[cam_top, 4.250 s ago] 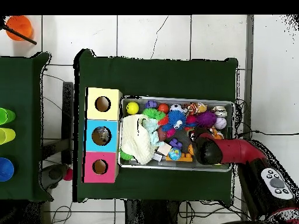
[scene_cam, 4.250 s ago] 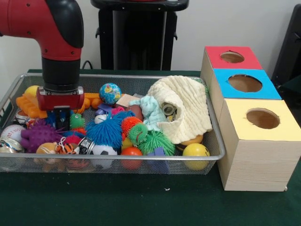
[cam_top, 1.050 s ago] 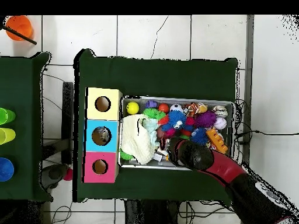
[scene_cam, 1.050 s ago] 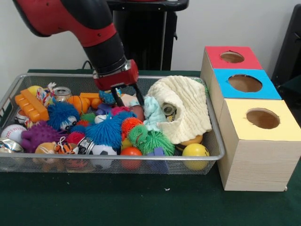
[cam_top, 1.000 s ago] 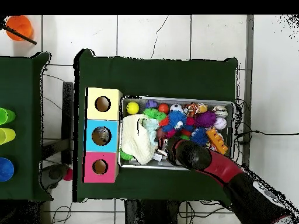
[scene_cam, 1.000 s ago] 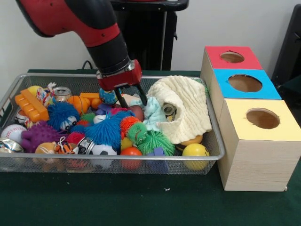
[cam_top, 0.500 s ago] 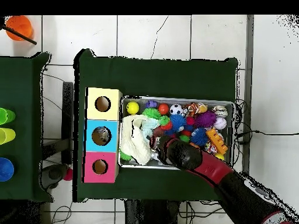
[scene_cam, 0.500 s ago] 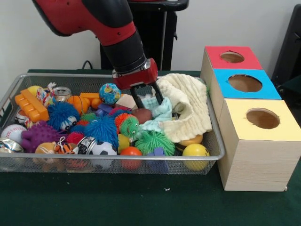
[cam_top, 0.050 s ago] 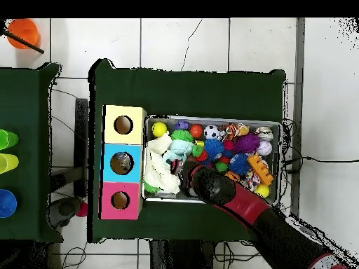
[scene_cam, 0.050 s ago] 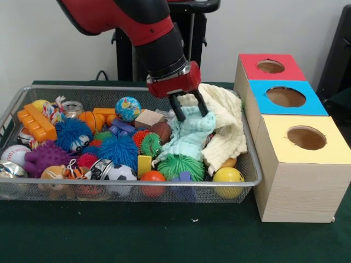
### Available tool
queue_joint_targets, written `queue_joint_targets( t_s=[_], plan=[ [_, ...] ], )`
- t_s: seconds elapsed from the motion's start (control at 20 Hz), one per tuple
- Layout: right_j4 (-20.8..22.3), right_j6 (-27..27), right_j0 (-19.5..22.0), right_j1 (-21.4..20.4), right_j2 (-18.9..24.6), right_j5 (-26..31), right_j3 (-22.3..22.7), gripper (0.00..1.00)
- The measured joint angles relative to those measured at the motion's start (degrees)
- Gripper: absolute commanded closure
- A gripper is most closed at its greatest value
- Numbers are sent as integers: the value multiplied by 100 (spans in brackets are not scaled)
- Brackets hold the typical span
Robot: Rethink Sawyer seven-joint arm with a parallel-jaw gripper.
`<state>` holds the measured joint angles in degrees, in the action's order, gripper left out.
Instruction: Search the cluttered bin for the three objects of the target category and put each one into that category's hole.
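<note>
At the front rim of the wire bin [scene_cam, 0.050 s ago: 164, 185], nearest of all, an orange ball [scene_cam, 0.050 s ago: 153, 178] and a yellow smiley ball [scene_cam, 0.050 s ago: 228, 176] sit below the gripper [scene_cam, 0.050 s ago: 189, 111], with a green spiky ball [scene_cam, 0.050 s ago: 181, 164] between them. Just under the fingertips lies the mint cloth [scene_cam, 0.050 s ago: 190, 137], its top edge between the two open black fingers [scene_cam, 0.050 s ago: 177, 113]. Since half a second ago the arm has travelled toward the boxes, dragging this cloth out longer across the toys. The cream knitted cloth [scene_cam, 0.050 s ago: 226, 123] drapes against the far side of the gripper and crowds it (it has slumped lower than before). Off to the gripper's other side are two blue fuzzy balls [scene_cam, 0.050 s ago: 117, 150] and, further back, one globe ball [scene_cam, 0.050 s ago: 128, 108]. Beyond the bin's end stand three wooden boxes, each with one round hole: yellow [scene_cam, 0.050 s ago: 306, 138] closest, blue [scene_cam, 0.050 s ago: 285, 97] in the middle, red [scene_cam, 0.050 s ago: 270, 67] furthest.
</note>
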<state>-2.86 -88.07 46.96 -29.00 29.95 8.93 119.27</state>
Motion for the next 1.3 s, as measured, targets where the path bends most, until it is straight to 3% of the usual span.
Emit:
queue_joint_targets(
  t_s=[0.3, 0.6, 0.8, 1.0, 1.15, 1.3],
  plan=[
    [-277, -311, -28, -106, 251, -51, 195, 0],
    [-347, -400, -202, -151, 213, -53, 223, 0],
    [-349, -400, -698, -200, -257, -56, 80, 0],
    [-349, -402, -1394, -211, -1014, -60, -365, 0],
    [-347, -402, -2107, 4, -1677, -59, -830, 0],
    [-347, -402, -2509, 204, -2033, -56, -1120, 0]
  ],
)
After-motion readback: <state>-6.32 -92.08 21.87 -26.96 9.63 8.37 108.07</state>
